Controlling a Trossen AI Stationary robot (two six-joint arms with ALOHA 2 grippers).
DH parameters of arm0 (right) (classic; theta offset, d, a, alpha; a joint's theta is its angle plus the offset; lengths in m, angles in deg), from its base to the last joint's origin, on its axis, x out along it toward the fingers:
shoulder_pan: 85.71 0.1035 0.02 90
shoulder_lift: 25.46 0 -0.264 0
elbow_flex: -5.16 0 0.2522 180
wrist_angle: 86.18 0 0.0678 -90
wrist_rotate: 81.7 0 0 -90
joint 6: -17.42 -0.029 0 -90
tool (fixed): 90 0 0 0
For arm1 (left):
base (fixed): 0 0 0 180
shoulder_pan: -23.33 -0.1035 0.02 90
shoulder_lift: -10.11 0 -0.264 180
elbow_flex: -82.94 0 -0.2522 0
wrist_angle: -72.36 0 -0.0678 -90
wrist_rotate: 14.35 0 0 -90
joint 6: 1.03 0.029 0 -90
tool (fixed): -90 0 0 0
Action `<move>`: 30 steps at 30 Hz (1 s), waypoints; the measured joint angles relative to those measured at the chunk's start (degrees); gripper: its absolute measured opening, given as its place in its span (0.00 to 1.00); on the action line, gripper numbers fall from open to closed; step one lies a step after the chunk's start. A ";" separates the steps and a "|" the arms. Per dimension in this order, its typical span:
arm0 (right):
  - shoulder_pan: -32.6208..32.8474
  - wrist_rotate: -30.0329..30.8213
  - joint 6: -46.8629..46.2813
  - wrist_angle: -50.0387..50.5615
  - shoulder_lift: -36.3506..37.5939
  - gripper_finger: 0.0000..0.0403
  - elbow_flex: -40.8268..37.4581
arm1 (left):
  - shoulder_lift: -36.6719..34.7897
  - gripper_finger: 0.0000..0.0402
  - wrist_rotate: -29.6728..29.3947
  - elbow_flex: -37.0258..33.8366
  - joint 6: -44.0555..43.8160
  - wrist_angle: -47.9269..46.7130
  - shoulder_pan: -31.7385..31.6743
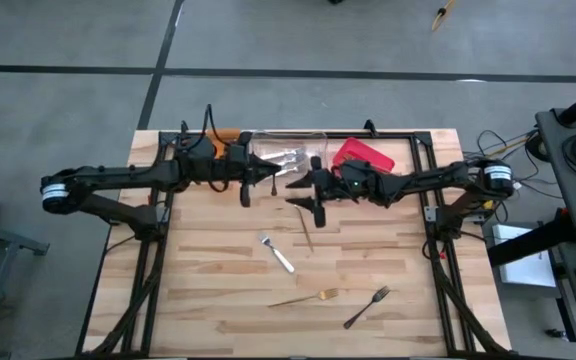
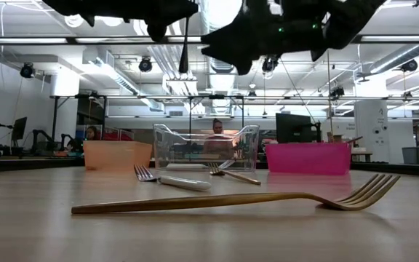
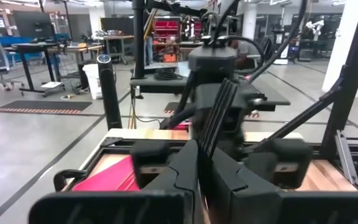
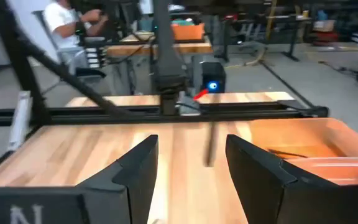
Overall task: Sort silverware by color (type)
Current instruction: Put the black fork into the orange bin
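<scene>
A dark utensil (image 1: 246, 190) hangs upright in the left gripper (image 1: 247, 196), pinched shut on it, left of centre in the high view near the clear bin (image 1: 320, 137). Right gripper (image 1: 318, 212) hovers open, centre frame, right above a gold fork (image 1: 307, 232) lying lengthwise top-to-bottom, so that arm's nearer.

No text, label or number can be read anywhere, except a large letter N on the right gripper.

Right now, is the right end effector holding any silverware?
No. In the right wrist view the right end effector stands open with nothing between its fingers, the hanging dark utensil and the table beyond.
</scene>
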 joint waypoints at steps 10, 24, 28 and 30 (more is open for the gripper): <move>-0.08 0.39 -2.13 -15.32 -8.38 0.44 0.00 | 1.03 0.00 -0.09 0.00 -1.19 2.95 0.16; -0.25 2.03 0.50 -11.83 -12.57 0.36 6.63 | 1.59 0.00 -0.15 0.00 -3.21 4.44 0.16; -0.23 1.87 0.92 -9.79 -13.56 0.32 8.62 | 1.59 0.00 -0.15 0.00 -3.21 4.39 0.16; -0.23 2.39 0.11 -9.14 -13.56 0.28 8.82 | 1.55 0.00 -0.15 0.00 -3.20 4.41 0.16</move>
